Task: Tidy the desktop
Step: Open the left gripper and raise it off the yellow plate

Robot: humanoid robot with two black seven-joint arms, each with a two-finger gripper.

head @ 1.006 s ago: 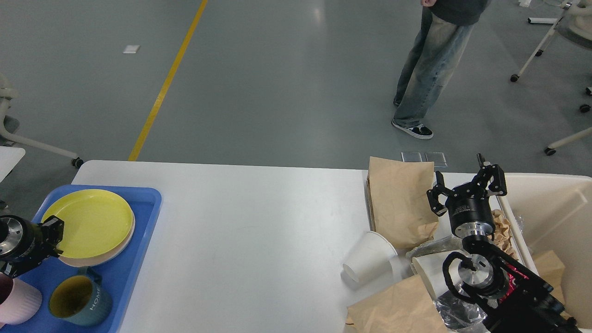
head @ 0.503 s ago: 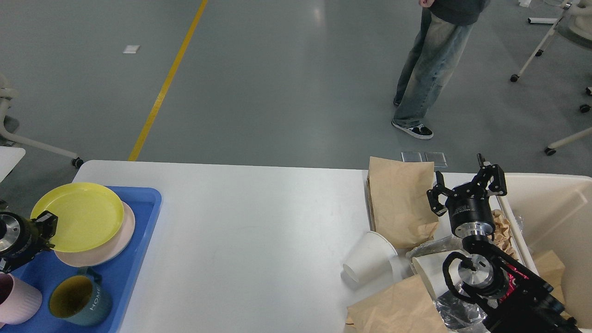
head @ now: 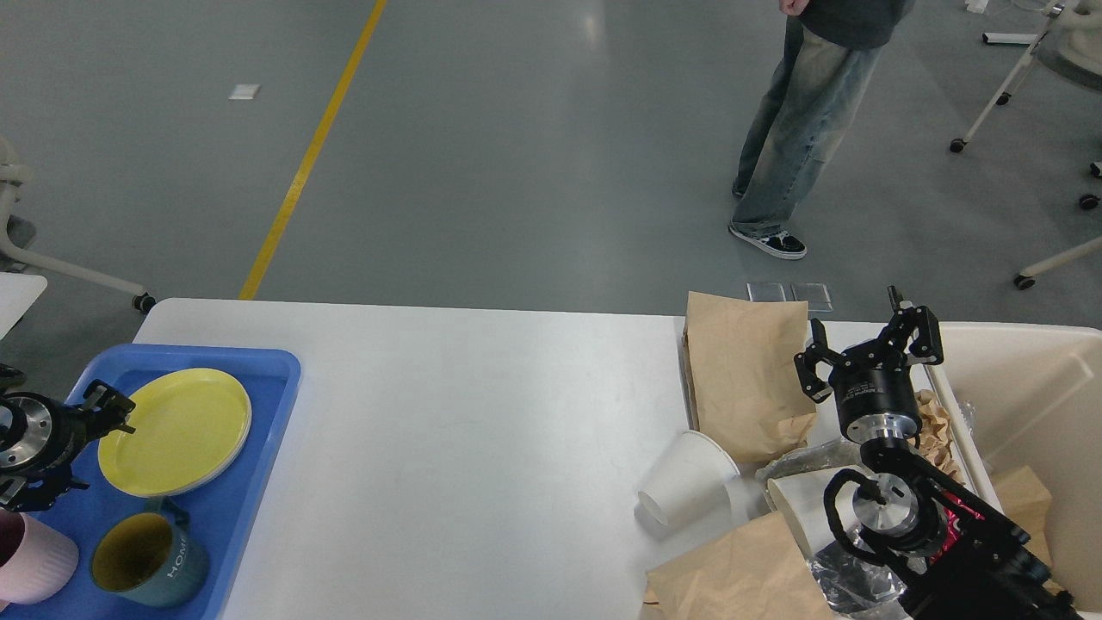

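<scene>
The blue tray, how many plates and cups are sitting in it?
Yellow plate: 1, with the rim of a paler plate just peeking out beneath it, so plates: 2
Green mug marked HOME: 1
Pink cup, partly cut off at the picture's edge: 1
Total in the blue tray: 4

The left gripper [head: 110, 407] sits at the far end of the left arm, which enters low from the left edge. Its 2 dark fingers point right and are spread wide apart. The right gripper [head: 868, 349] stands upright above its silver wrist, its 2 fingers spread wide apart with nothing between them.
</scene>
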